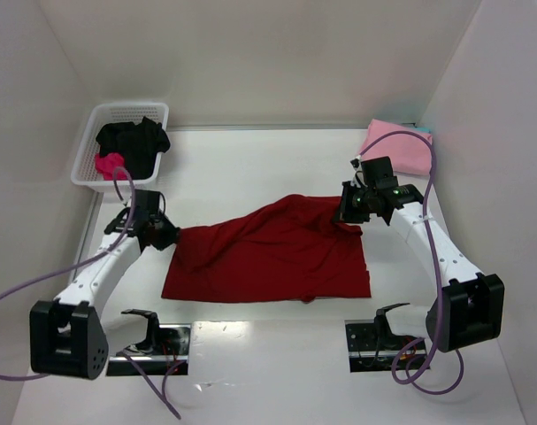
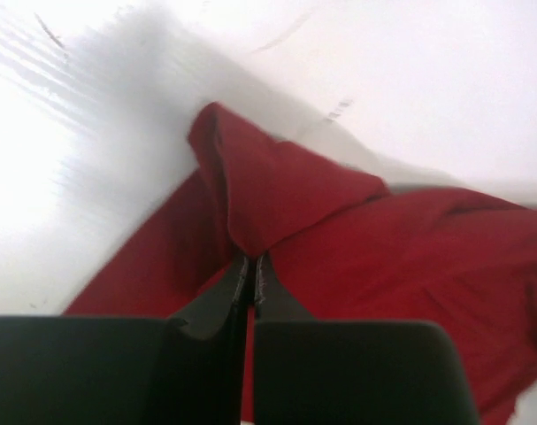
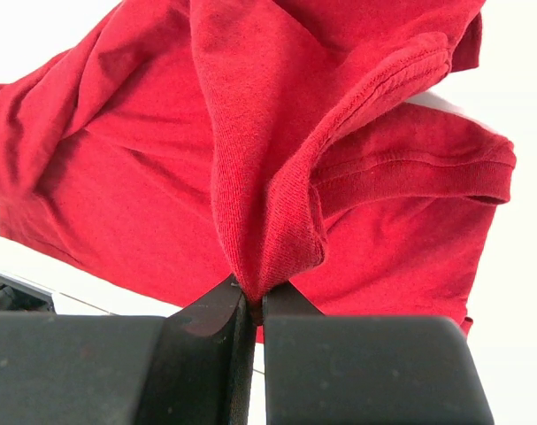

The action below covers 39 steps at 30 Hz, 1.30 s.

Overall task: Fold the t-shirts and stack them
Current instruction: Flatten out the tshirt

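Top external view, dark red t-shirt [image 1: 277,252] spread (rumpled), left gripper [image 1: 171,235] and right gripper [image 1: 346,212] each pinching it

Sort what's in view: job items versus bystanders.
Job: dark red t-shirt, pinched by left claw and right claw; folded pink t-shirt; black garment; magenta garment.
Lying about: white basket holding those two; purple cables.

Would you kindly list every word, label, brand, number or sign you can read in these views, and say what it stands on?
None: no view shows readable text.
The dark red t-shirt is plain cloth, with no print or tag showing.
The folded pink t-shirt and the white basket carry no lettering.
The left gripper and the right gripper show plain black surfaces.
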Each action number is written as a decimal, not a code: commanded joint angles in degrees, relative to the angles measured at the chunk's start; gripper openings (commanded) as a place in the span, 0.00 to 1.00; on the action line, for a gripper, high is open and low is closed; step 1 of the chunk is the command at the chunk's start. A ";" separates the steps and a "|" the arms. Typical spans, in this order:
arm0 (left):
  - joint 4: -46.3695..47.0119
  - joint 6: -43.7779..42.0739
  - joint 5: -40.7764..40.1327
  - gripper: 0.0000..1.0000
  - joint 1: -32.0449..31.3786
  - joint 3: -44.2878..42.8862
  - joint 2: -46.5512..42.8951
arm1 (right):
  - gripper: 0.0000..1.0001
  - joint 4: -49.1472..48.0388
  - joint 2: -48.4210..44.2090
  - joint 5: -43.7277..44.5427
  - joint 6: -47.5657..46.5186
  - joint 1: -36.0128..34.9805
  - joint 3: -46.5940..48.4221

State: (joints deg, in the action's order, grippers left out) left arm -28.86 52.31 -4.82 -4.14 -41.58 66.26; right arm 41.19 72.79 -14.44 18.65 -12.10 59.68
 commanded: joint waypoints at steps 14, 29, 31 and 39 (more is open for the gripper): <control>-3.75 -7.22 11.49 0.00 0.27 -2.11 -17.39 | 0.06 0.03 -0.28 -0.86 0.33 0.32 2.19; -5.67 -12.23 23.09 0.34 -9.65 -3.68 -10.27 | 0.06 0.03 -0.28 -0.86 0.33 0.32 2.19; -7.77 -13.37 25.20 0.50 -10.18 -4.20 -9.58 | 0.06 0.03 -0.28 -0.86 0.33 0.32 2.19; -8.58 -11.28 18.01 0.82 -12.03 -6.49 -7.73 | 0.06 0.56 -0.28 -0.86 0.33 0.32 2.19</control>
State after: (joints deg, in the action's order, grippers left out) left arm -37.34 39.42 17.41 -15.92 -45.04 57.71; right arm 41.23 72.82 -14.44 18.65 -12.10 59.68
